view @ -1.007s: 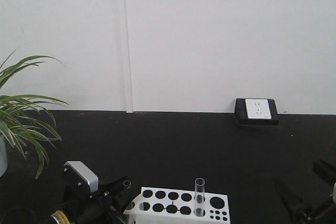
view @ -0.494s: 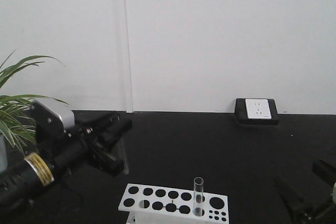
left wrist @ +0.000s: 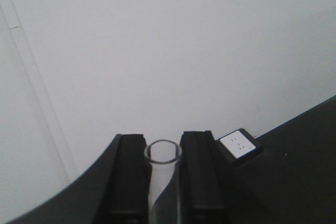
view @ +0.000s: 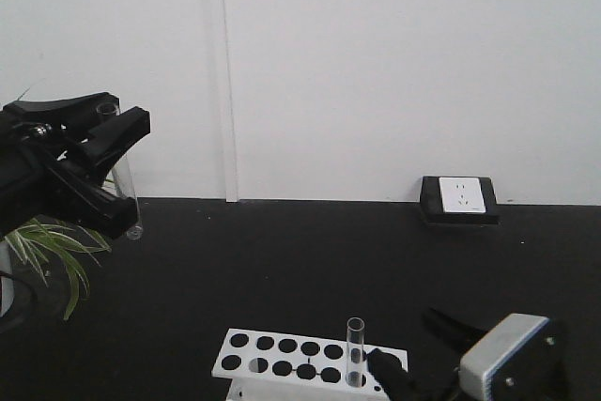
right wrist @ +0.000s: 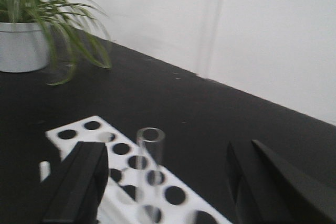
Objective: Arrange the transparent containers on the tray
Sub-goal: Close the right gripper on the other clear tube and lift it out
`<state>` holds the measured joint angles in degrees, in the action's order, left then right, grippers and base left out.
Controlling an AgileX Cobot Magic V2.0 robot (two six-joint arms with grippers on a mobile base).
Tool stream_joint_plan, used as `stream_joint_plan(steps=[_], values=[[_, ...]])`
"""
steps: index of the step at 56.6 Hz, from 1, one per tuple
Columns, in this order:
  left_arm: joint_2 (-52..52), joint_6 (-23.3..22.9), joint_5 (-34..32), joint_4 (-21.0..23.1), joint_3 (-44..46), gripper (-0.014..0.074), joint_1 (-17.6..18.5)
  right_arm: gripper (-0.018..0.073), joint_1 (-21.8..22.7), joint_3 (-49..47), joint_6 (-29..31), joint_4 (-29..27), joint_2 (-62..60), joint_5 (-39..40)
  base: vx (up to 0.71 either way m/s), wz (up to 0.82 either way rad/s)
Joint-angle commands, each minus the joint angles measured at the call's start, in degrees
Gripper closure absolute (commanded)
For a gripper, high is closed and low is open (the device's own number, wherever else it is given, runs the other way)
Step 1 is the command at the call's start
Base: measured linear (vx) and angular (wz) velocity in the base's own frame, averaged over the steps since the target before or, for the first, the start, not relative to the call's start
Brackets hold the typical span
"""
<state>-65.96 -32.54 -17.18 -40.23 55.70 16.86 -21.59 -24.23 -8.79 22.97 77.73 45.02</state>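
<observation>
My left gripper [view: 113, 119] is raised high at the left and is shut on a clear glass tube [view: 124, 190], whose round bottom hangs below the fingers. The left wrist view shows the tube's open mouth [left wrist: 163, 153] pinched between both black fingers [left wrist: 131, 177]. A second clear tube [view: 357, 349] stands upright in a white rack with round holes [view: 319, 362] at the bottom middle. My right gripper [view: 413, 345] is low beside the rack's right end, open, with that tube [right wrist: 150, 153] seen between its spread fingers [right wrist: 79, 182]. The tray is the white rack.
The surface is black [view: 310, 260] with a white wall behind. A potted plant [view: 56, 241] in a white pot [right wrist: 23, 48] stands at the left. A black box with a white socket [view: 458, 199] lies against the wall at the right.
My left arm lifted from beside the rack up to the upper left, carrying the tube. My right arm moved in from the right edge toward the rack's right end.
</observation>
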Motion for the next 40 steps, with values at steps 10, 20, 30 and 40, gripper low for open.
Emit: stream_joint_plan(steps=[10,20,30,40], values=[[1.47,-0.82,-0.92,1.80,1.67,0.0603,0.36,0.0041,-1.84,-8.75,-0.23,0.03,9.27,8.79,0.00,0.00],[1.42,-0.82,-0.30,1.80,1.67,0.0603,0.36,0.0041,-1.84,-12.68,-0.23,-0.27,14.35,8.73,0.00,0.00],[1.42,-0.82,0.89,1.80,1.67,0.0603,0.36,0.0042,-1.84,-14.92,-0.51,-0.46,19.34,9.91,0.00,0.00],[1.42,-0.82,1.59,1.80,1.67,0.0603,0.36,0.0163,-1.84,-15.20,-1.33,-0.59,21.25,13.17,0.00,0.00]])
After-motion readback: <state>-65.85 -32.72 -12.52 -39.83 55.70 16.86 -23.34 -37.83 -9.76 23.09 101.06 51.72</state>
